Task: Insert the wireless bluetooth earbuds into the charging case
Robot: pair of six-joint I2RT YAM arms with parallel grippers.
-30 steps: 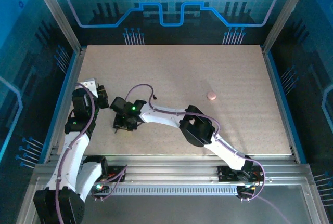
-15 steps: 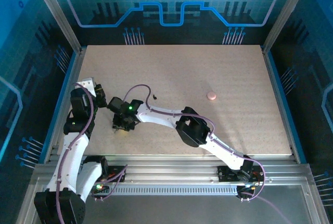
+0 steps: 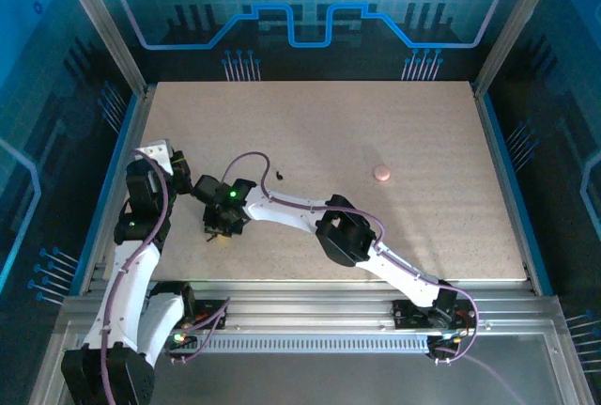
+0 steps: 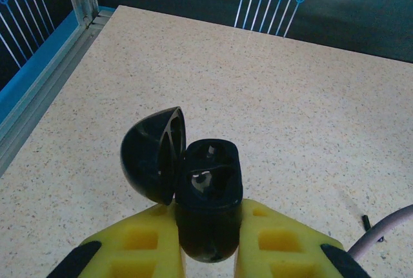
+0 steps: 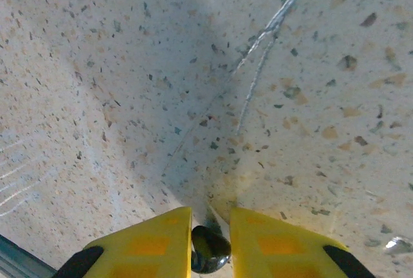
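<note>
Top view: speckled beige table (image 3: 310, 123) inside blue-lit walls printed with circuit graphics. Left gripper (image 3: 185, 182) sits at 9 o'clock of the table, near the left rail. The right arm reaches across, with the right gripper (image 3: 218, 229) down at the surface just beside it, toward 5 o'clock of it. Pink round piece (image 3: 380, 173) lies alone at 3 o'clock, well apart from both. Small black piece (image 3: 279, 176) lies on the table between them, nearer the grippers.

Left wrist: yellow fingers (image 4: 145, 239) pinch the charging case (image 4: 210, 181) by its lower body. The case is glossy black and rounded, with its long axis running 6 to 12 and its open mouth facing the camera. The lid (image 4: 153, 155) is swung out to 9 o'clock, dome outward. There is a pale glint in the well; can't tell what it is. Purple cable (image 4: 387, 229) is at 4 o'clock.

Right wrist: camera is close over the table. Jaws are nearly together, pinching a black earbud (image 5: 210, 250) at 6 o'clock of the frame, just above the surface. It's a stubby, shiny blob, mostly hidden by the pads, so its axis is unclear.
</note>
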